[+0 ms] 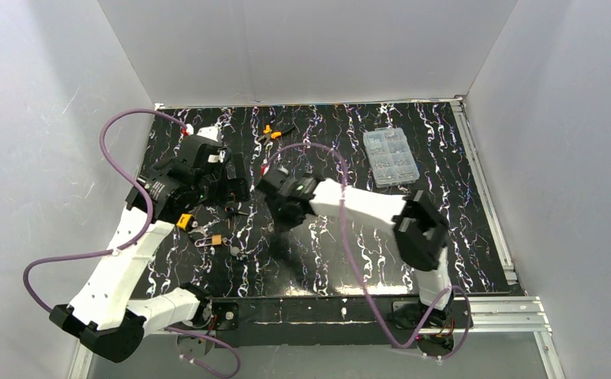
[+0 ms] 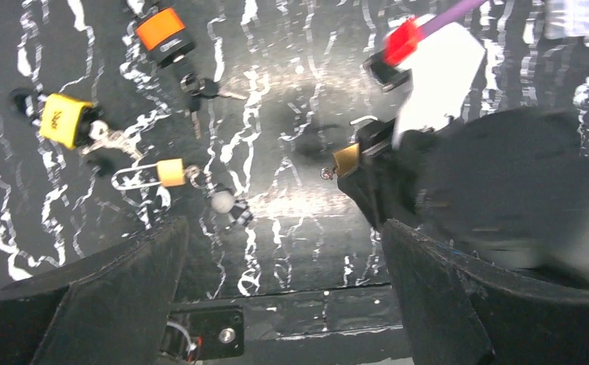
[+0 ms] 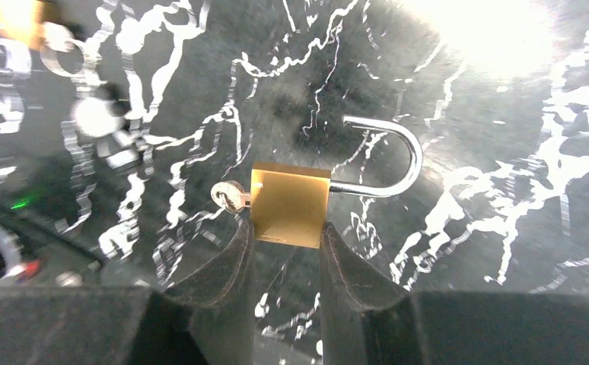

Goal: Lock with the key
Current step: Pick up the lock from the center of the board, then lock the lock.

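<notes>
Spreading under both arms is a black tabletop (image 1: 476,205) veined with white, closed in by plain pale walls (image 1: 302,47) at 9, 12 and 3 o'clock, with a metal rail (image 1: 488,197) along its 3 o'clock edge. Near the middle of the tabletop the right end effector (image 3: 285,228) is clenched on the brass padlock (image 3: 290,204), one finger on each side of its body. In the right wrist view the open shackle (image 3: 398,148) swings out toward 3 o'clock, and the key (image 3: 229,198) sticks from the body's 9 o'clock side. The left end effector (image 2: 284,228) is spread wide and holds nothing, hanging over the tabletop around 9 o'clock. Below it lie a yellow lock (image 2: 65,120), an orange lock (image 2: 166,34) and a small brass lock (image 2: 162,173). A clear compartment box (image 1: 391,156) sits at 1 o'clock, and orange-handled pliers (image 1: 271,133) lie at 12 o'clock.
</notes>
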You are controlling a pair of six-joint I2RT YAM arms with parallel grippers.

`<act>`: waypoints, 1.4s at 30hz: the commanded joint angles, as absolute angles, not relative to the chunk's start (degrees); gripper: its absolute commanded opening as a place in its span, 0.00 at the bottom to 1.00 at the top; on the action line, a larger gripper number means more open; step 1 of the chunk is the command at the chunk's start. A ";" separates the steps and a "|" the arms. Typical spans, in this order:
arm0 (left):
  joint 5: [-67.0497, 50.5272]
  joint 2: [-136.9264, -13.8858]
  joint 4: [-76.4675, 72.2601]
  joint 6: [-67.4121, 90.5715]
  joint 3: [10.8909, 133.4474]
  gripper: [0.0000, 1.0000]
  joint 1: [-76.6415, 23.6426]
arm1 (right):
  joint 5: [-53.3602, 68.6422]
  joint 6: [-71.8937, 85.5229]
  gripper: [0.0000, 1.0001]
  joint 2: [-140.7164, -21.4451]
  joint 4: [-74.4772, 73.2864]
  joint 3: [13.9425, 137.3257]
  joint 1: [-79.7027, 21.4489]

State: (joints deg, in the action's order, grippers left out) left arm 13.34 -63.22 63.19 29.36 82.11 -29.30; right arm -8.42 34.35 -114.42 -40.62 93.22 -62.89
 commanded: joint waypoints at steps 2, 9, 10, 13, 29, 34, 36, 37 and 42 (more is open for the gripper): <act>3.99 -61.81 55.87 25.74 82.42 0.99 -29.08 | 2.53 29.99 0.01 -95.56 -33.12 88.43 -57.07; -6.91 -63.65 49.17 21.83 86.43 0.99 -29.04 | 31.88 30.07 0.01 -81.95 -25.66 84.74 -44.14; -8.36 -63.51 47.93 21.52 86.94 0.99 -29.06 | 36.20 30.64 0.01 -81.07 -24.62 84.87 -43.06; -14.34 -62.99 44.05 20.50 88.59 0.99 -29.06 | 49.09 34.74 0.01 -77.36 -18.08 83.01 -40.71; -42.02 -56.45 25.54 18.98 87.59 0.83 -29.07 | 68.15 89.00 0.01 -75.10 48.58 74.96 -36.21; -42.68 -55.58 22.03 18.66 87.81 0.83 -29.03 | 64.67 106.82 0.01 -79.71 68.02 77.04 -36.22; -43.63 -56.01 19.91 19.41 88.03 0.82 -29.05 | 62.76 112.78 0.01 -81.63 74.08 78.49 -36.29; -44.30 -56.24 17.97 20.71 87.96 0.81 -29.02 | 61.72 114.97 0.01 -82.47 76.27 79.12 -36.26; -46.81 -58.07 7.96 26.06 87.19 0.77 -29.02 | 58.80 119.94 0.01 -84.21 80.29 81.31 -36.30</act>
